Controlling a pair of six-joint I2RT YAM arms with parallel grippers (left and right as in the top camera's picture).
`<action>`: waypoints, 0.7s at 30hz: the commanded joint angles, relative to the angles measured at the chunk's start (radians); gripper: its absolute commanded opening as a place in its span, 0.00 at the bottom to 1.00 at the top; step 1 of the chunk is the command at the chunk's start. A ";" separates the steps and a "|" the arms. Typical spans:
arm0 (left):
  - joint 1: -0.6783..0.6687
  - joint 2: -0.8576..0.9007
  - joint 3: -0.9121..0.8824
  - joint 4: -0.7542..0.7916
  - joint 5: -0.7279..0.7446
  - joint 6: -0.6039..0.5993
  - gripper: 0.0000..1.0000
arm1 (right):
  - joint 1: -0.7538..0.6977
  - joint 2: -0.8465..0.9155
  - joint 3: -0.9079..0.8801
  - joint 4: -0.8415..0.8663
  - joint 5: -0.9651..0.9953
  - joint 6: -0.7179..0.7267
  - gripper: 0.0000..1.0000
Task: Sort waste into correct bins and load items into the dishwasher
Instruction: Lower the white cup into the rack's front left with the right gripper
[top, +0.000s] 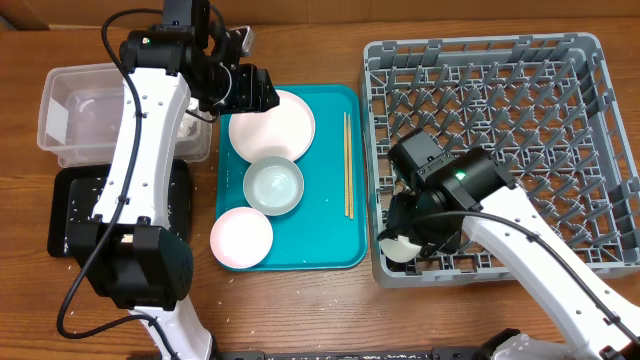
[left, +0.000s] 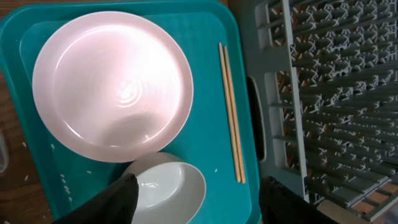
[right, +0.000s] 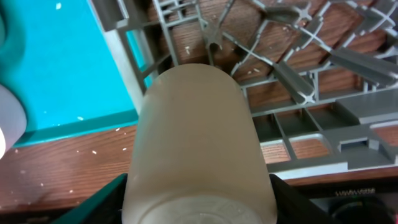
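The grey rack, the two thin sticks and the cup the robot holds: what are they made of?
The grey rack looks like moulded plastic: one even matte grey, with cast lattice ribs and pegs. The chopsticks are probably wood or bamboo: pale tan with a dull surface. The cup is smooth, off-white and slightly matte; it could be plastic or ceramic, the look leaves it open.

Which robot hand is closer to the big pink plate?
Left. The left gripper hangs by the big pink plate; the right gripper is off in the grey rack, holding a cup.
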 joint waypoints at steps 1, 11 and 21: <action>-0.007 -0.010 0.008 -0.005 -0.033 -0.017 0.64 | 0.003 0.049 -0.020 0.015 0.047 0.012 0.66; -0.007 -0.010 0.008 -0.006 -0.032 -0.017 0.65 | -0.053 0.048 0.016 0.019 0.071 -0.023 0.66; -0.007 -0.010 0.008 -0.009 -0.033 -0.017 0.65 | -0.044 0.046 0.082 -0.053 0.105 -0.025 0.66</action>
